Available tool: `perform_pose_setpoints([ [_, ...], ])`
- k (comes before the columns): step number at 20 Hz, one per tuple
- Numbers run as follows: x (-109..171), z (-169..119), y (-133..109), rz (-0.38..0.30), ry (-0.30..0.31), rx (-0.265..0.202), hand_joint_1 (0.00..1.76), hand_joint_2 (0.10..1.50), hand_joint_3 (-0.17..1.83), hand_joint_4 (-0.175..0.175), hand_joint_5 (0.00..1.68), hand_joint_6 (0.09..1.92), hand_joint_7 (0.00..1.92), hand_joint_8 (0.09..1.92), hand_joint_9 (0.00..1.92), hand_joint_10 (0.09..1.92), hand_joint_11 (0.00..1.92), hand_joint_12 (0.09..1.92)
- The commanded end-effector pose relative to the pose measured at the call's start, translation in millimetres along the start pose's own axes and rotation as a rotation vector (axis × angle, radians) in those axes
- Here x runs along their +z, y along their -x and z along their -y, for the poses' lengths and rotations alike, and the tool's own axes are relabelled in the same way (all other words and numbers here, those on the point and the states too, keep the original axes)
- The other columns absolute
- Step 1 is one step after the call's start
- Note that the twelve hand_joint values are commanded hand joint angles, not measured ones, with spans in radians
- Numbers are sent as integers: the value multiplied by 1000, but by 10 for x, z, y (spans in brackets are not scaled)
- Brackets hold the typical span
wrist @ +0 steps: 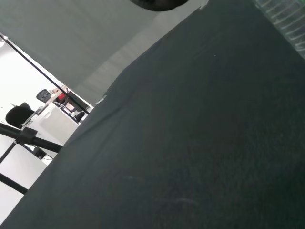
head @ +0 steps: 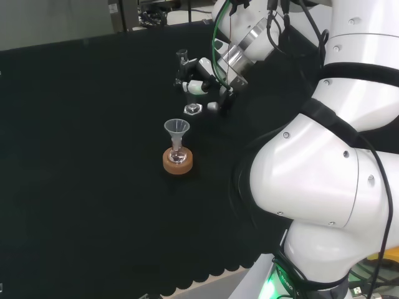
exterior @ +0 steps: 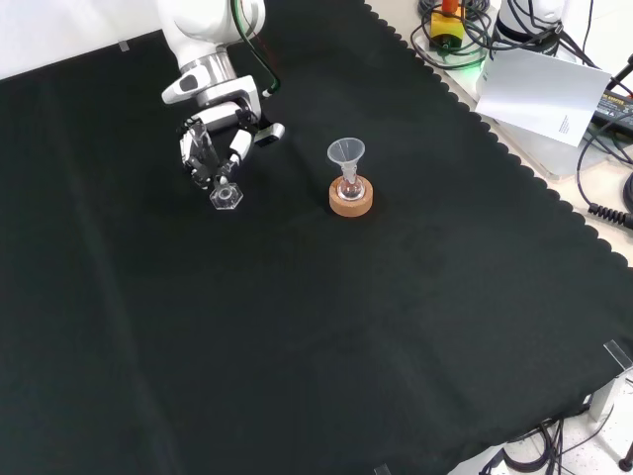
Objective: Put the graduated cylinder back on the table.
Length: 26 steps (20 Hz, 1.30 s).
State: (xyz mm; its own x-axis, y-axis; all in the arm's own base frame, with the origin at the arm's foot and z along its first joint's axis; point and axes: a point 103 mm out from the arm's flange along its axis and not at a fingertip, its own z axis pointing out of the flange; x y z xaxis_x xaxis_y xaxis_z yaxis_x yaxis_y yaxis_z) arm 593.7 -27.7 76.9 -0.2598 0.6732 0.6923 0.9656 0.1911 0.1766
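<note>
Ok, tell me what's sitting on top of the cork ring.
A small glass flask stands on the cork ring, with a clear funnel in its neck. Its contents cannot be seen.

No legible text, apparently.

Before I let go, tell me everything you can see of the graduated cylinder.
The graduated cylinder is clear glass or plastic, a slim tube on a six-sided foot. It stands about upright, the foot at or just above the black cloth; contact cannot be told. The hand has its fingers curled round the tube. In the front view it stands left of the funnel on the cork ring.
</note>
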Motion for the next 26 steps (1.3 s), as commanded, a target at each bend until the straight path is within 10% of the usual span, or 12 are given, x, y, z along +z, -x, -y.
perform_pose_setpoints([
  [1,46,31,23,13,-1,9,1258,1110,3,-175,979,1004,1001,994,1413,87,1203,771],
  [6,41,78,48,-28,-16,7,1165,1134,3,-171,939,1062,957,727,1344,87,1127,842],
  [12,-49,150,127,-78,-27,23,988,1076,-115,-56,726,697,749,597,1153,87,807,1061],
  [26,-441,232,103,-47,-57,36,753,964,-175,-72,315,188,274,669,738,87,241,1383],
])
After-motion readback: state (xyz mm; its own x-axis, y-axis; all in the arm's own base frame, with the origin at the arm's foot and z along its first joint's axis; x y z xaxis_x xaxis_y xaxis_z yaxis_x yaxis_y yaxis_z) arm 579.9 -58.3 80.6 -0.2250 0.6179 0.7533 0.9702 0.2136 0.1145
